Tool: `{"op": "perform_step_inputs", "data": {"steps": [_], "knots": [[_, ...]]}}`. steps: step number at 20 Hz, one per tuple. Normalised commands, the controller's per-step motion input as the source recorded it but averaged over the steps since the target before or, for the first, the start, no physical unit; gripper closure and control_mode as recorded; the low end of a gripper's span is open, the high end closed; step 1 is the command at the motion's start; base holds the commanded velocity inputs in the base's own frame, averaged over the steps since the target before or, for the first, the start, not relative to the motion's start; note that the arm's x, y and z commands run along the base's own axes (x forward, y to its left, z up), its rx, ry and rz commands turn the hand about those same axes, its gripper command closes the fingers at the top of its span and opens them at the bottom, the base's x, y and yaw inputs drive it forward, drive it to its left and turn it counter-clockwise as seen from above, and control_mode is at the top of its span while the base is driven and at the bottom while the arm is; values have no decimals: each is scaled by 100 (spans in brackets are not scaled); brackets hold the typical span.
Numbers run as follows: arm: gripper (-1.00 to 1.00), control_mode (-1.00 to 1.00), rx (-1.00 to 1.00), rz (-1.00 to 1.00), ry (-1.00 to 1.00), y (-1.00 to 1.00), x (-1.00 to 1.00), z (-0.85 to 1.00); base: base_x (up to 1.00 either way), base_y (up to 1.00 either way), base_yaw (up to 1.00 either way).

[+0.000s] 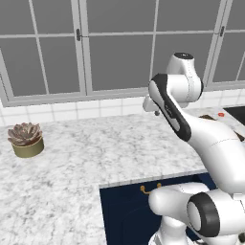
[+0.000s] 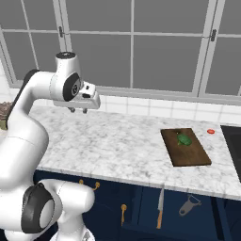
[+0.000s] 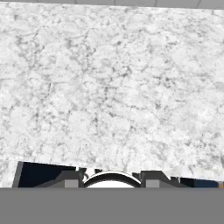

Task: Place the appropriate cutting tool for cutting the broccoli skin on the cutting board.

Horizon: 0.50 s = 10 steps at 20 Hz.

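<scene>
Hovering over the white marble desk (image 2: 117,141), the two-finger hand (image 2: 78,110) sits in the upper left of the right base view, its short dark fingertips pointing down and holding nothing; they are spread apart. In the left base view the same hand (image 1: 153,111) peeks out right of centre, mostly hidden behind the white arm. The hand view looks straight down on bare speckled desk (image 3: 109,87), with the dark cabinet along its lower edge.

The slim knife with a narrow silvery blade and thin brownish-orange handle (image 2: 160,207) lies at the bottom centre of the right base view, in the open dark blue drawer below the desk edge, well apart from the hand. Just beside it to the right lies a shorter dark grey utensil (image 2: 189,205), tilted.

The flat dark brown wooden cutting board (image 2: 188,153) lies on the desk at centre right, and the small bright green lumpy broccoli (image 2: 184,140) rests on its far half. A small red disc (image 2: 211,131) sits near the board's upper right.

A potted succulent (image 1: 26,139) stands on the desk at the left of the left base view.
</scene>
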Motion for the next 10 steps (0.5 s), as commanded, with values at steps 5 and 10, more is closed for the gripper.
{"op": "perform_step_inputs", "data": {"steps": [5, 10], "knots": [[-100, -100, 0, 0, -1, 0, -3, 0, 0, 0, 0], [-100, -100, 0, 0, -3, -6, -24, 0, 0, 0, 0]]}}
